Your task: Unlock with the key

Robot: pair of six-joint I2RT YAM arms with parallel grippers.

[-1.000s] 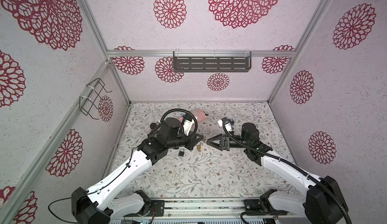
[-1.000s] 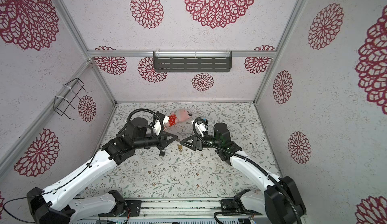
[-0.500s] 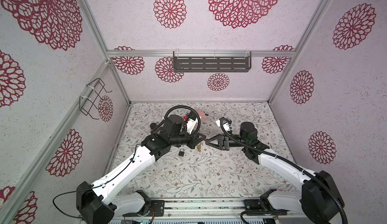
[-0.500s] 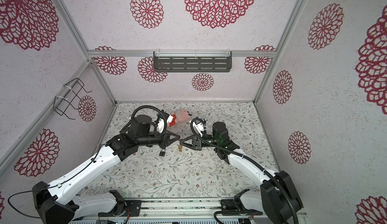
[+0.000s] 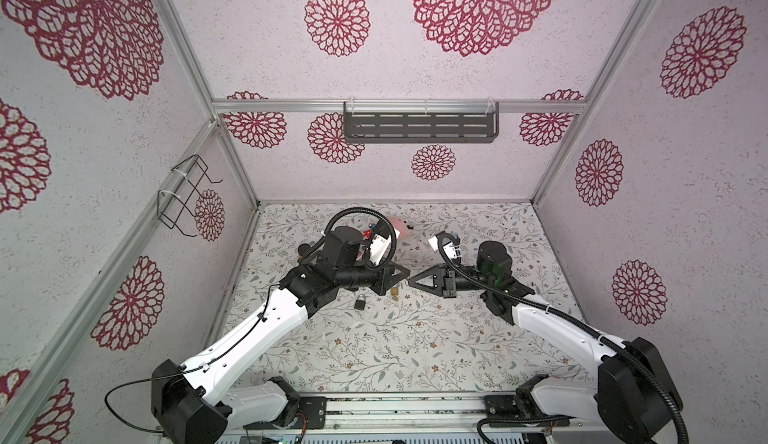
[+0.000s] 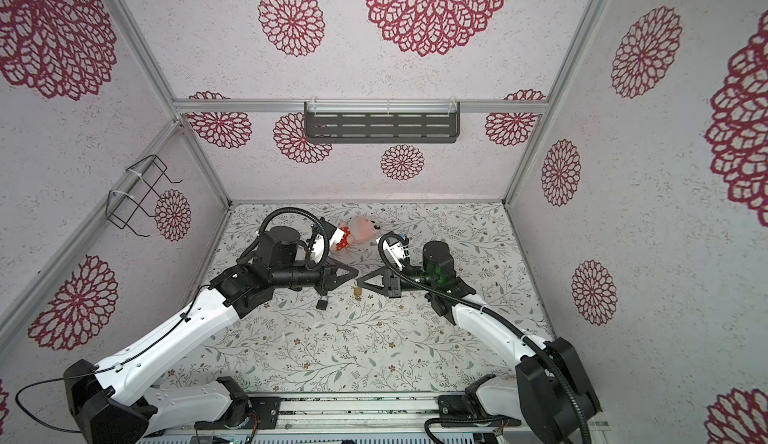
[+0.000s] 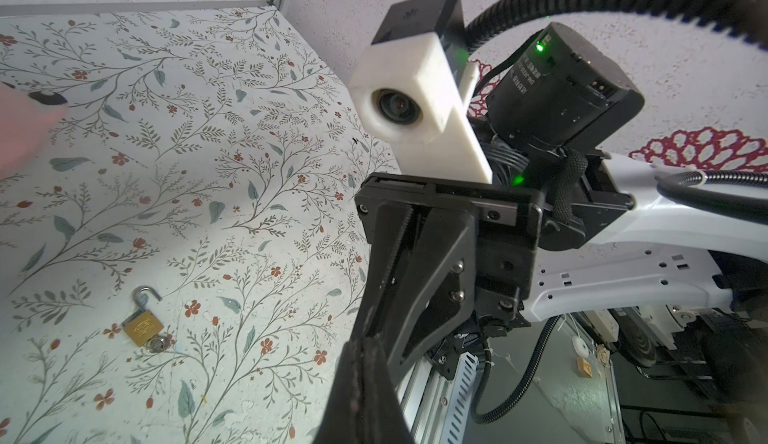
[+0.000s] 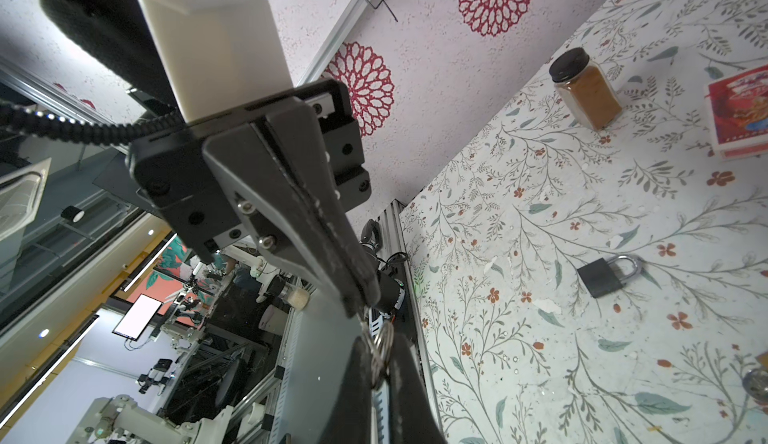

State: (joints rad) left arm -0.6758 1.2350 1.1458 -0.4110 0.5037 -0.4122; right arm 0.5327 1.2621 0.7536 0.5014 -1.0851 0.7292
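Right end effector (image 5: 411, 285) closes
It now pinches the key ring (image 8: 379, 340) at the left end effector's (image 5: 406, 273) tip.

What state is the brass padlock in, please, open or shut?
Open: the left wrist view shows the brass padlock with one shackle end free of its body.

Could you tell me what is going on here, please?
The left claw and right claw meet tip to tip above the table, both shut on a key ring, apparently passing it across. The black padlock lies closed on the table; the brass padlock beside it has its shackle open.
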